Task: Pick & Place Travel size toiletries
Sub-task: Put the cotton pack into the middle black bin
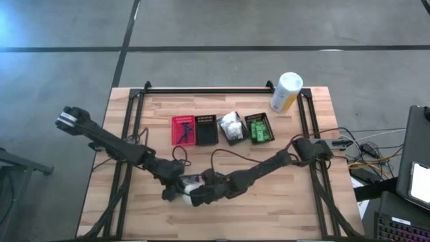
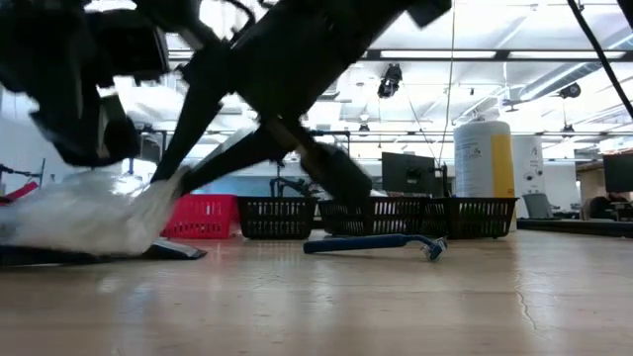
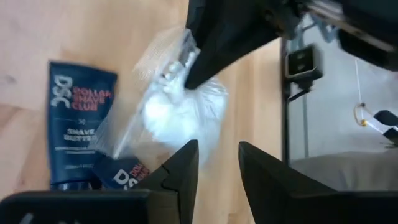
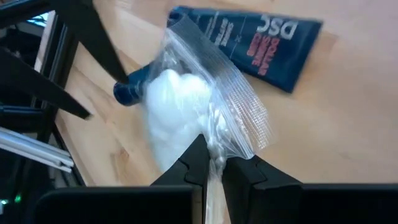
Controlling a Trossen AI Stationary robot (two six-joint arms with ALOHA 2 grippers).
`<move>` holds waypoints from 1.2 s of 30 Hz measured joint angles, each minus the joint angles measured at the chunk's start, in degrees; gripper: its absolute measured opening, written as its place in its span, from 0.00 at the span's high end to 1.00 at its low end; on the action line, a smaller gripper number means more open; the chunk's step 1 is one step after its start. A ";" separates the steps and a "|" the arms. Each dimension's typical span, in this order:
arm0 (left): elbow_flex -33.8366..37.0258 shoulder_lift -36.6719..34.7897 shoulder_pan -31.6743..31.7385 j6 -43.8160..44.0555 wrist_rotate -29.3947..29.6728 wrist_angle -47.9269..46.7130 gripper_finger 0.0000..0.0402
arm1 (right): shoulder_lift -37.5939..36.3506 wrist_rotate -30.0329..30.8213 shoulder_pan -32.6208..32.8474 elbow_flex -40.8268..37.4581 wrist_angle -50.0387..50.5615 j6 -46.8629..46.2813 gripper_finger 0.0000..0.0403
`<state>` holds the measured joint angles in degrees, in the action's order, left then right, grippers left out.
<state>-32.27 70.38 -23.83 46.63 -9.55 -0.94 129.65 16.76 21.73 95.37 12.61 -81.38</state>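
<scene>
- The right gripper [image 4: 211, 167] has its two dark fingers pressed together on the edge of a clear plastic bag [image 4: 205, 109], pinching the film at the near-centre part of the table [image 1: 282, 202].
- The left gripper [image 3: 217, 165] sits just beside the same bag, on the side away from the right gripper; its fingers stand apart with a gap between them and hold nothing.
- The bag is a crinkled, see-through zip pouch with a soft white wad inside; in the low view it hangs as a pale, limp bundle [image 2: 94, 213] touching the tabletop.
- Just beside and partly under the bag lies a dark blue tube [image 4: 264, 43] with white and red lettering, flat on the wood.
- A blue razor [image 2: 376, 243] lies on the table, seen in the low view.
- Farther back, four small baskets stand in a row: a red basket [image 1: 182, 130] with slim dark pieces, a black basket [image 1: 205, 130] whose contents cannot be told, a third basket [image 1: 232, 128] with white wrapped bundles, and a fourth basket [image 1: 259, 128] with bright green packets.
- A tall white-and-yellow canister [image 1: 286, 92] stands near the far right corner.
</scene>
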 joint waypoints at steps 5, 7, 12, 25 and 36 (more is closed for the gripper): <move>-0.04 -7.09 0.04 0.34 4.97 -3.28 0.70 | -3.82 2.34 -0.06 0.00 8.20 1.68 0.95; -0.07 -10.27 0.04 0.36 7.54 -5.33 0.70 | -4.95 4.03 -0.23 -0.02 10.37 1.92 0.95; -0.07 -17.85 0.11 0.37 12.32 -11.74 0.70 | -8.36 5.46 -1.48 -0.02 16.92 3.67 0.94; -0.07 -31.12 0.37 -1.02 18.18 -14.29 0.70 | -18.17 7.72 -10.87 -0.04 33.48 13.20 0.94; -0.07 -35.67 1.93 -3.36 21.36 -15.04 0.70 | -21.16 2.42 -24.41 -0.74 47.47 31.75 0.94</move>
<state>-32.34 34.71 -21.90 43.27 11.81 -15.99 108.49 19.18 -2.68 94.63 60.08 -49.63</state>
